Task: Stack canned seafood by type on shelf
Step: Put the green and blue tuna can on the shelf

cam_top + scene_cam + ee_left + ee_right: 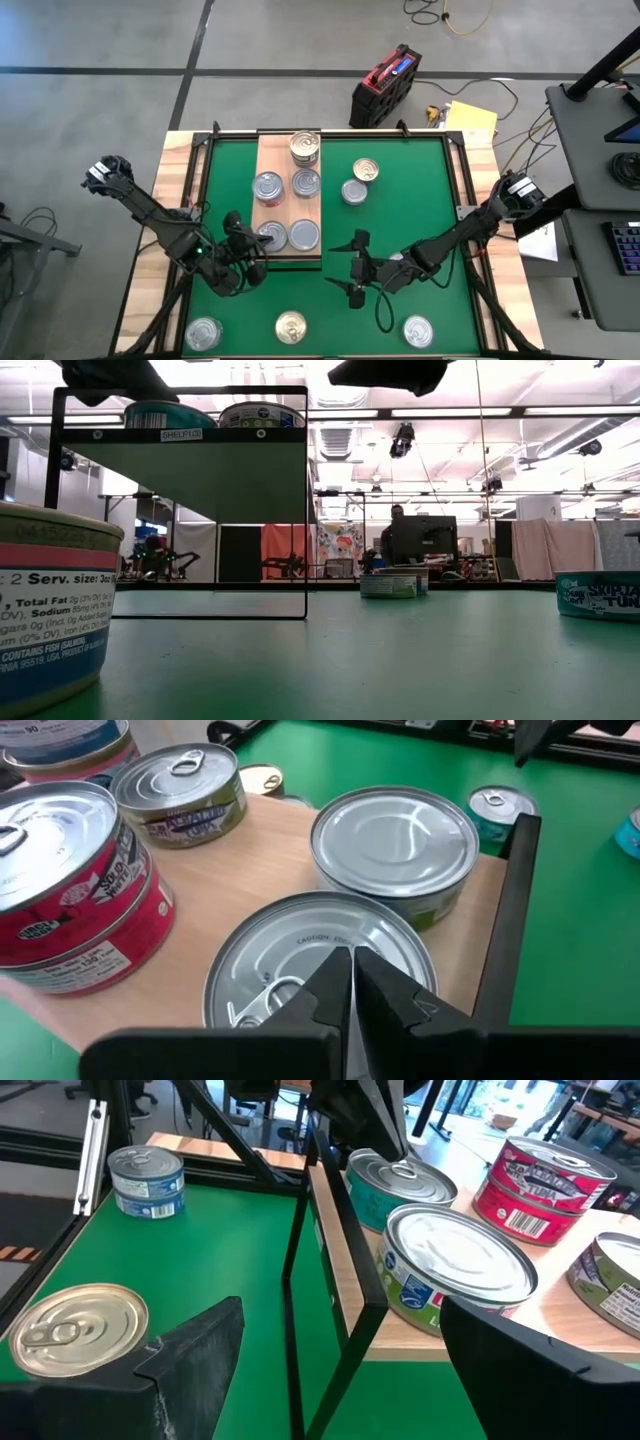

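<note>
The shelf (pixel 288 165) is a light wooden board raised above the green mat on a black frame, carrying several tins, one pair stacked at its far end (pixel 305 147). My left gripper (pixel 252 248) is shut at the board's near-left corner, its fingertips (pixel 352 955) above the silver lid of the near-left tin (pixel 290 945). A plain-lidded tin (pixel 395 835) sits beside it and a stack of two red tins (pixel 60 880) farther back. My right gripper (pixel 357 267) is open and empty over the mat, right of the board's near end; in its own view (pixel 340 1330) it faces the board's edge. My left gripper's shut fingers (pixel 335 980) slant down over the lid of the near-left tin (pixel 260 970), which stands on the board. Whether they touch the lid, I cannot tell.
Loose tins lie on the mat: a gold-lidded one (pixel 365 171) and a silver one (pixel 353 191) right of the board, and two single ones and a stacked pair along the near edge (pixel 203 333) (pixel 290 327) (pixel 417 330). A black frame post (pixel 510 920) edges the board. A red case (pixel 385 85) sits beyond the table.
</note>
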You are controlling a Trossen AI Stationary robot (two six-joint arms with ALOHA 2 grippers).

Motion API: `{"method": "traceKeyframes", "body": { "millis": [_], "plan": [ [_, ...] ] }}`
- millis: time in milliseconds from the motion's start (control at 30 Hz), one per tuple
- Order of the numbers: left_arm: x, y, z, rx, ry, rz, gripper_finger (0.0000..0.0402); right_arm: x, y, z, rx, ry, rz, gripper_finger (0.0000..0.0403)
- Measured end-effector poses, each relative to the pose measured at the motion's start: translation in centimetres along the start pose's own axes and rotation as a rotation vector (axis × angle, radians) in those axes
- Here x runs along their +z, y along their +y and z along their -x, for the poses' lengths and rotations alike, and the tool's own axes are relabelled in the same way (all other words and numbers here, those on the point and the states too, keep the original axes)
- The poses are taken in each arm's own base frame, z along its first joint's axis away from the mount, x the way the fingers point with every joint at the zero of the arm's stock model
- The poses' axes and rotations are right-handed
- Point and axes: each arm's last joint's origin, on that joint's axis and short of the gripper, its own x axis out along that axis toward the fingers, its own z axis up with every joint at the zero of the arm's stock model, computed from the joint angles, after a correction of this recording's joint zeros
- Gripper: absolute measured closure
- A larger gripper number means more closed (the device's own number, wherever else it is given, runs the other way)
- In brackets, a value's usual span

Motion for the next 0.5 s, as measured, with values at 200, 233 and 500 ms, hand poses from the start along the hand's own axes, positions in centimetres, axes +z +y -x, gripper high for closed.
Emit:
{"method": "traceKeyframes", "body": {
  "millis": [200, 233, 500],
  "plan": [
    [-0.07, 0.04, -0.03, -0.007, 0.018, -0.005, 0.0402, -0.04, 0.00, 0.00, 0.000, 0.003, 0.003, 0.0074],
    [-0.09, 0.06, -0.03, -0.006, 0.020, -0.007, 0.0402, -0.04, 0.00, 0.00, 0.000, 0.003, 0.003, 0.0074],
    [-0.37, 0.51, -0.13, 0.021, 0.053, -0.004, 0.0402, -0.07, 0.00, 0.00, 0.000, 0.006, 0.005, 0.0074]
  ]
}}
